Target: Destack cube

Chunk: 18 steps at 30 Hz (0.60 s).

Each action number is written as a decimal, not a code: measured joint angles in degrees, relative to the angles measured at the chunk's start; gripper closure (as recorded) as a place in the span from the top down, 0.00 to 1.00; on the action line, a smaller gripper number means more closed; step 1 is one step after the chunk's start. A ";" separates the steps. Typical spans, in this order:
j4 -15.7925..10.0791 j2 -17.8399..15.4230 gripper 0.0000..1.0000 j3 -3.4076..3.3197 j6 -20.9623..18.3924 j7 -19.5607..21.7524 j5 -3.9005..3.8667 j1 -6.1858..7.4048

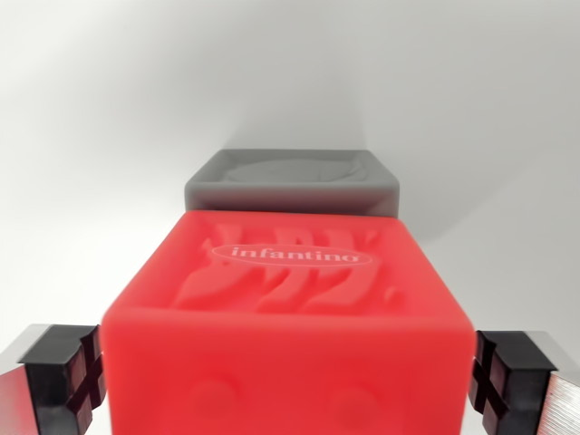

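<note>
Red cube (pixel 288 308), embossed "infantino", fronts grey cube (pixel 292 181).

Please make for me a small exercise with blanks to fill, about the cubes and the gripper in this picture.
1. The soft red cube carries the raised word ____.
2. The cube seen beyond it is coloured ____.
3. The two black finger pads stand on either side of the ____ cube.
4. The surface around the cubes is coloured ____.

Missing words: infantino; grey; red; white

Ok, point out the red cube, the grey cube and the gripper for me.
red cube (pixel 290 272): wrist view, on its embossed top face.
grey cube (pixel 292 181): wrist view, on its top face, behind the red one.
gripper (pixel 288 381): wrist view, midway between the two black fingertips flanking the red cube.
</note>
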 joint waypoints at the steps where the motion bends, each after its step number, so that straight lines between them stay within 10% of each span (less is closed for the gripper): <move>1: 0.02 0.11 1.00 0.01 0.10 0.00 0.00 -0.01; 2: 0.04 0.18 1.00 0.02 0.16 0.00 0.00 -0.02; 3: 0.05 0.21 0.00 0.02 0.19 0.00 0.00 -0.03; 18: 0.09 0.25 0.00 0.05 0.27 0.00 0.01 -0.05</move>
